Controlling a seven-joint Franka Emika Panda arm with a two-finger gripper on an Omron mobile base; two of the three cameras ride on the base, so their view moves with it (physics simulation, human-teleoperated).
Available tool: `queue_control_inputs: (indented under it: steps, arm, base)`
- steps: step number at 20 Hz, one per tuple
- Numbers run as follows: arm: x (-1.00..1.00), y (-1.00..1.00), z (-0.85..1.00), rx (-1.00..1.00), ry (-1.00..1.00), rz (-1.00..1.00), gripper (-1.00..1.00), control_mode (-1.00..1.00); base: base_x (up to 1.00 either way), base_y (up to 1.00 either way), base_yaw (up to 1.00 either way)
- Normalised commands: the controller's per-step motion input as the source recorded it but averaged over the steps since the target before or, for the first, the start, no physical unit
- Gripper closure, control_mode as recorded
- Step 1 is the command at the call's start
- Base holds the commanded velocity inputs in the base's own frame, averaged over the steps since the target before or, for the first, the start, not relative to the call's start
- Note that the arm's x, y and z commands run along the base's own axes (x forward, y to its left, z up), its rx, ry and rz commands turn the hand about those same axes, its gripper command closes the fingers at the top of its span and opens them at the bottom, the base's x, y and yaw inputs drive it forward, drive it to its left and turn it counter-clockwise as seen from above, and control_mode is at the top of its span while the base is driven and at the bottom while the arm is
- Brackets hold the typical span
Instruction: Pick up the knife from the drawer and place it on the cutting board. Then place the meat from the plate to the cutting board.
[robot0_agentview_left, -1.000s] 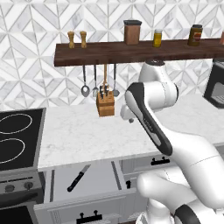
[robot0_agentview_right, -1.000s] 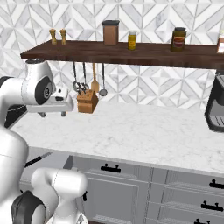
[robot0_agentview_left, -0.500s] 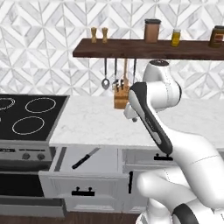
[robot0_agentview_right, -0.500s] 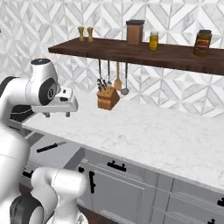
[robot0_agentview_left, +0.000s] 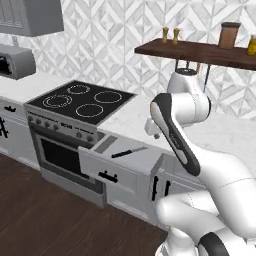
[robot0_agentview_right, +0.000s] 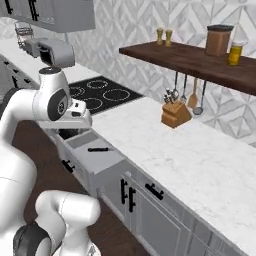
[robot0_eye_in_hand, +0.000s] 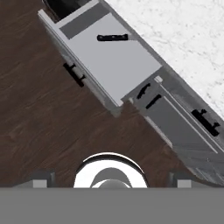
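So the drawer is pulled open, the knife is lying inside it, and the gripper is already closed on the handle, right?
Not quite. The drawer is pulled open and the knife lies inside it, but the gripper is open and well above the drawer, holding nothing. The hand view shows the knife lying alone on the drawer floor, far from the fingertips.

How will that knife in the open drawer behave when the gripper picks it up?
The knife looks slim and rigid, so probably stiff and light. It lies flat on the drawer floor, so pinching it may be fiddly and it could slide. Gripped at one end, it might tilt.
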Motion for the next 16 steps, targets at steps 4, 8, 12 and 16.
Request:
queue_control_inputs:
  steps: [4, 8, 12, 16]
  arm:
    - [0.00, 0.00, 0.00, 0.00, 0.00, 0.00, -1.00, 1.00]
    - [0.00, 0.00, 0.00, 0.00, 0.00, 0.00, -1.00, 1.00]
    - [0.00, 0.00, 0.00, 0.00, 0.00, 0.00, -1.00, 1.00]
    - [0.00, 0.00, 0.00, 0.00, 0.00, 0.00, -1.00, 1.00]
  base:
    - [-0.05, -0.30, 0.80]
    - [0.05, -0.39, 0.73]
    - [0.24, -0.42, 0.56]
    - [0.02, -0.11, 0.15]
